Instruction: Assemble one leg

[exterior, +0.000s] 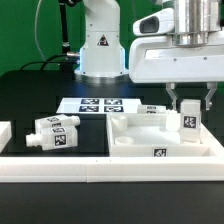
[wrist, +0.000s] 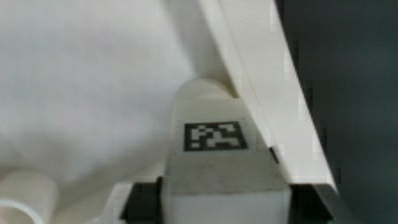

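My gripper [exterior: 188, 106] clamps the upright white tagged leg [exterior: 188, 124] at three o'clock; black table [exterior: 35, 100], green backdrop [exterior: 18, 30].

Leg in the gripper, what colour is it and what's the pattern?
The leg is white with a black-and-white square marker, clearest in the wrist view.

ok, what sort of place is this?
Probably a robotics lab test bench: a green backdrop, the marker board on a black table, and fiducial tags on white parts like the leg in the fingers.
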Motion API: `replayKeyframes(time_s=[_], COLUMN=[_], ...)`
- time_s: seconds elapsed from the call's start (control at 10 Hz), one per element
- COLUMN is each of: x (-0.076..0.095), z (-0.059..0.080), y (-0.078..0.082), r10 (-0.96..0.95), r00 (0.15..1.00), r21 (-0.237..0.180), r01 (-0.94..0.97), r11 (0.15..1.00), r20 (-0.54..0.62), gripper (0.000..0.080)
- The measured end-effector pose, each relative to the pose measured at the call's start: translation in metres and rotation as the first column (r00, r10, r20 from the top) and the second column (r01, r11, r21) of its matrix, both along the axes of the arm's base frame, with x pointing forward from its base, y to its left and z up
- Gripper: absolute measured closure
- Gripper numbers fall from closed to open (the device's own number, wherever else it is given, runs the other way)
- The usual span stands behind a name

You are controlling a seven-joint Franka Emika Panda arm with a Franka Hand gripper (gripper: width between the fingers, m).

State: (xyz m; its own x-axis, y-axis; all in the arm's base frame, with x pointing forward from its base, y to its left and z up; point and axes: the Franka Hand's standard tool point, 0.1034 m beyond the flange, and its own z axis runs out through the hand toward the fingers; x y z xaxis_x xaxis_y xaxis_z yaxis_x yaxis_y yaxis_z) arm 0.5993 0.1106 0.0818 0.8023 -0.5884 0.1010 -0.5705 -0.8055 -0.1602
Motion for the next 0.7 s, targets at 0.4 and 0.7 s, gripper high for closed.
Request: replayKeyframes(time_s=[0.4, 0.7], x=[0.0045, 0.004], z=[0.0011, 0.0008], y=[-0.0033, -0.0035], r10=[-0.366, -0.351], r00=[0.928, 0.934], r21=[0.082, 0.086], r01=[0.371, 0.356], r11=[0.925, 0.931], r20=[-0.068, -0.07], gripper=[0.051, 0.0503])
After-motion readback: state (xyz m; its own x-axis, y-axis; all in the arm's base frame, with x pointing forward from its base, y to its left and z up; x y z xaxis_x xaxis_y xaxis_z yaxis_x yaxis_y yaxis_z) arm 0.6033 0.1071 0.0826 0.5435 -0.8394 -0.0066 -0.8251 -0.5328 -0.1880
